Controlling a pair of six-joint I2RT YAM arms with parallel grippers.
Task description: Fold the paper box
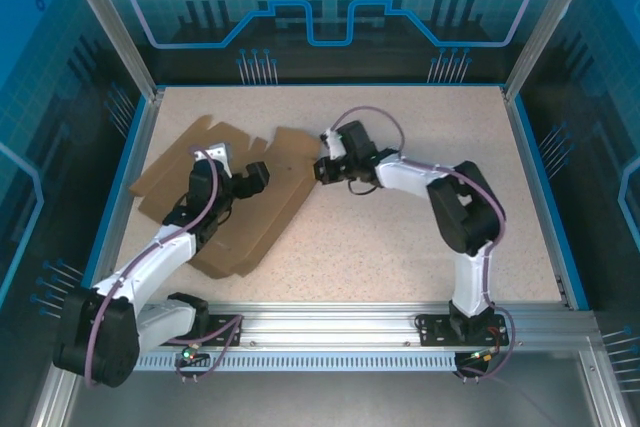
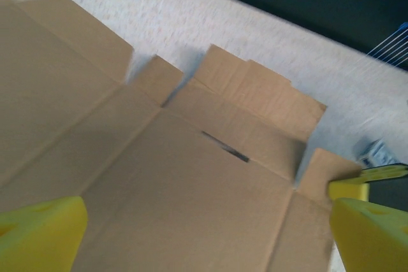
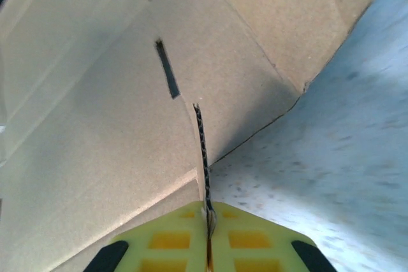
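1. While the paper box [image 1: 235, 217] is lying as an unfolded sheet on the left half of the speckled table [image 1: 430, 247], its right flap [image 1: 295, 152] is lifting off the surface toward the table's middle.
2. Right gripper [image 3: 207, 246] is pinching that flap. Its yellow fingers [image 3: 255, 240] are pressing together on the corrugated edge [image 3: 203, 144], with the board standing upright between them.
3. Left gripper [image 1: 255, 179] is hovering over the sheet's middle panel [image 2: 191, 208], jaws spread wide and holding nothing. It is not touching the board.
4. Handling, judged: the corrugated board is looking light and stiff across the panels, while bending readily along the pressed creases. A thin edge pinch is likely giving little leverage, and could be crushing the flutes or slipping if pulled sideways.
5. Sheet is looking free to slide on the smooth table, so lifting a flap is probably dragging the whole piece unless the middle panel is being pinned down.
6. Best hold, judged: flap edges close to a crease, keeping away from the narrow slot [image 3: 167, 71]. The open left claw is sitting well placed for pressing the base panel flat while the right one is folding.
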